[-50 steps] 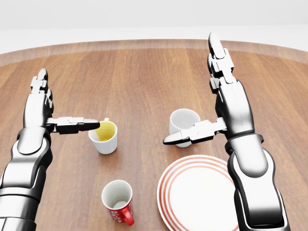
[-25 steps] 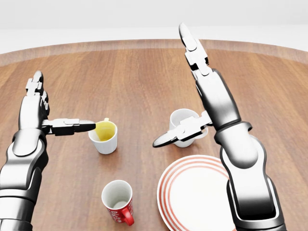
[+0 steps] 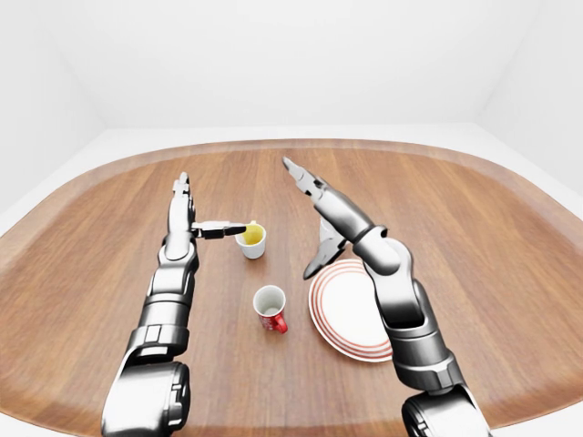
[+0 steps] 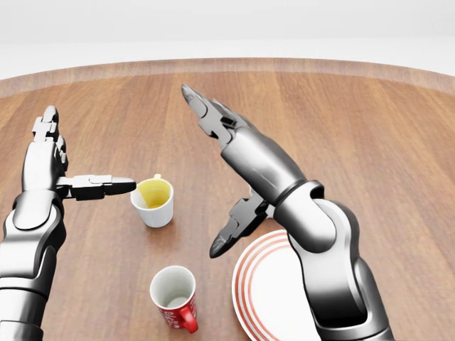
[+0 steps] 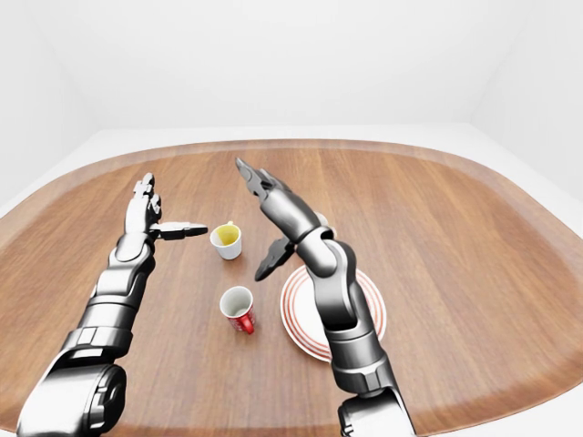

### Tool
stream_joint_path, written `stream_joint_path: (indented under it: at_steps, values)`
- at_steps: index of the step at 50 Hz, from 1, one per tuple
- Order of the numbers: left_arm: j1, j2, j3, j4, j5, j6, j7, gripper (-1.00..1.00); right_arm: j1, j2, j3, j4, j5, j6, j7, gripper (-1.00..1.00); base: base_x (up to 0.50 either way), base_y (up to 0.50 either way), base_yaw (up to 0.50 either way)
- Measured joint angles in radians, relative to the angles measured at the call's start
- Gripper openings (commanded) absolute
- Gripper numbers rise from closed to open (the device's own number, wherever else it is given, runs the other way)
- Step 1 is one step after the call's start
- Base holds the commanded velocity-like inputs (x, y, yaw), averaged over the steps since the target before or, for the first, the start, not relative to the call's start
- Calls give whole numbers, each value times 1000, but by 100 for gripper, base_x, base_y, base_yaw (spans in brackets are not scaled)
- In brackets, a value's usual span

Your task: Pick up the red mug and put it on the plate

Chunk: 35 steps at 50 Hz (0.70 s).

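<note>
The right hand (image 4: 220, 170) is sweeping leftward across the head view, its forearm now slanting over the spot where a white mug stood in plain sight a second ago; that mug is hidden behind the arm now. The fingers are spread wide, long ones pointing up and left, thumb hanging down toward the table (image 4: 398, 128), gripping nothing. That swing is carrying the hand off the plate's (image 4: 270, 298) side and toward the left half of the table, which looks like the opening of a reach for the target, though it is hovering well above and apart from it. The left hand (image 4: 67, 174) is drifting only slightly, also open, thumb stretched out sideways and ending just beside the rim of the yellow-lined cup (image 4: 153, 201), holding nothing.

The red mug (image 4: 175, 298) is standing upright near the bottom of the head view, just left of the red-ringed plate and below the yellow-lined cup. It is showing a white inside, a red wall with pale markings, and its handle is pointing down and right, toward the plate. Nothing is touching it.
</note>
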Motion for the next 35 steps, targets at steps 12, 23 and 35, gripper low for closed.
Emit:
stream_joint_path:
  at_steps: [12, 23, 35]
  values:
    - [-3, 2, 0, 11, 1, 0, -1, 100, 19, 52, 44, 59, -129, 0, 62, 100, 0, 0, 0]
    - [-1, 3, 0, 13, 1, 0, -1, 100, 37, 91, 73, 130, -208, 0, 77, 100, 0, 0, 0]
    - [-2, 4, 1, 23, 0, 0, -3, 100, 53, 122, 92, 244, -255, 0, 47, 100, 0, 0, 0]
